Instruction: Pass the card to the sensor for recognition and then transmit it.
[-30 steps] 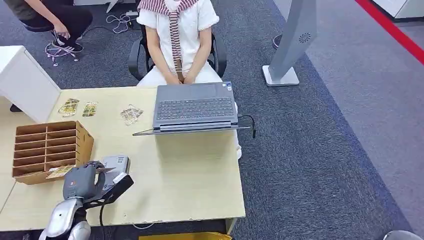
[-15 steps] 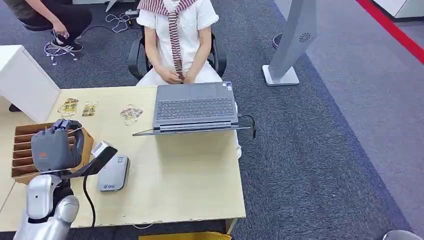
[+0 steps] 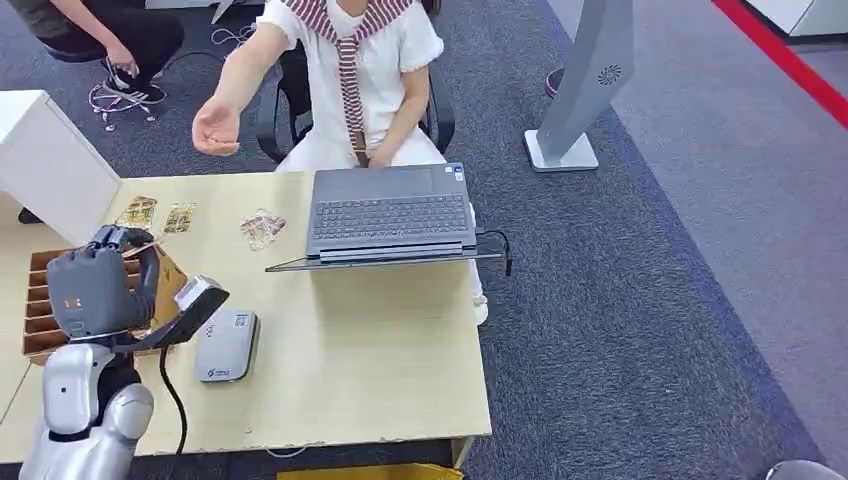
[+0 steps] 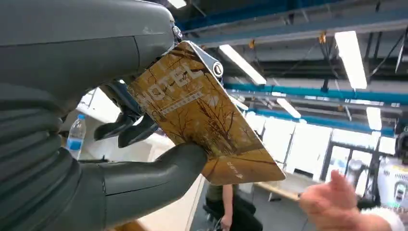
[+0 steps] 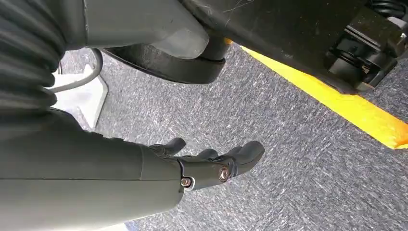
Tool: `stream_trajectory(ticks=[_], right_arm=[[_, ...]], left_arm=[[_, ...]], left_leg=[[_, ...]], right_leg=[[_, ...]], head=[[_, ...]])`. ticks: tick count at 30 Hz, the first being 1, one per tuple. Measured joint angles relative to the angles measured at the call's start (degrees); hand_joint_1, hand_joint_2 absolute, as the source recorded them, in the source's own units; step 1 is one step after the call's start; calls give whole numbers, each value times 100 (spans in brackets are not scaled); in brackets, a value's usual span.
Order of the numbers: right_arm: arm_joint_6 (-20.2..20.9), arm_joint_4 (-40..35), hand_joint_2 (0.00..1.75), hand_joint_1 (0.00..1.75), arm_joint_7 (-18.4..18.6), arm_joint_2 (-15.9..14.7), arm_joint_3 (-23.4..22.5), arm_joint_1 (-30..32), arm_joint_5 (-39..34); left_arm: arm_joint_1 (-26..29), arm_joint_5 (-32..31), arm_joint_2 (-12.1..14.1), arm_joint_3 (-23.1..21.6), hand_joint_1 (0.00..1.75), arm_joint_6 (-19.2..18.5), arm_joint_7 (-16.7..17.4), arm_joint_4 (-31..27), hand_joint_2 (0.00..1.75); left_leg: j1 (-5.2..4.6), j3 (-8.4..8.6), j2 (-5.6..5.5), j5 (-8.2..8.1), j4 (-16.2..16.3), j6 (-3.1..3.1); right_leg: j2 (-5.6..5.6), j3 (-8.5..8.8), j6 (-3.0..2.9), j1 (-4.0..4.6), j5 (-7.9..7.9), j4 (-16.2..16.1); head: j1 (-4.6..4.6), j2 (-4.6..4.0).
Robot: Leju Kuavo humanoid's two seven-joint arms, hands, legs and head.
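Gripping a golden-brown card (image 4: 202,127) printed with the word "HOTEL", the left hand (image 3: 95,285) is raised above the wooden slotted box (image 3: 40,335), the card pinched between thumb and fingers. The grey card sensor (image 3: 227,345) lies on the table (image 3: 380,350) just beside that hand; its logo is too small to read. A seated person's open hand (image 3: 215,128) reaches toward the robot. The right hand (image 5: 211,161) hangs over carpet, empty, fingers loosely extended.

Only the thin edge of the card (image 4: 202,113) shows in the head view; the person's hand (image 4: 337,204) at ten o'clock is blurring.
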Motion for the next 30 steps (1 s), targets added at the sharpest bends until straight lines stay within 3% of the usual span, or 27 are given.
stream_trajectory(ticks=[5,8,11,13,16,22,30], right_arm=[[4,0,175,0,37,2,0,-7,79],[20,2,175,0,63,2,2,-18,122],[57,2,175,0,66,2,15,-36,214],[68,2,175,0,74,2,18,-37,225],[68,2,175,0,79,2,17,-38,243],[77,2,175,0,90,2,20,-41,264],[74,2,175,0,85,2,20,-40,264]], left_arm=[[-310,-53,31,0,175,96,0,-133,175],[-750,-433,63,0,175,2,269,128,175],[-1834,-1299,83,0,175,-87,671,1340,175],[-2463,-1427,85,0,175,-9,693,2152,175],[-2970,-1469,57,0,175,61,724,2877,175],[-3105,-1493,50,0,175,96,837,3477,175],[-3111,-1491,85,0,175,151,837,3758,175]], left_leg=[[0,0,0,0,0,0],[-1,-1,-5,2,2,0],[-5,-15,-10,20,5,-1],[1,-10,2,23,4,-7],[0,-4,23,23,5,-7],[1,-9,23,22,4,-7],[0,-9,24,21,4,-6]], right_leg=[[0,0,0,0,0,0],[-8,-1,0,1,0,-1],[-18,-4,1,5,13,-1],[-11,-6,-10,3,26,0],[8,-8,-13,3,29,1],[13,-11,-12,4,27,0],[13,-11,-12,3,27,-1]], head=[[0,0],[2,2],[4,0],[-6,0],[-9,0],[-9,2],[-9,0]])
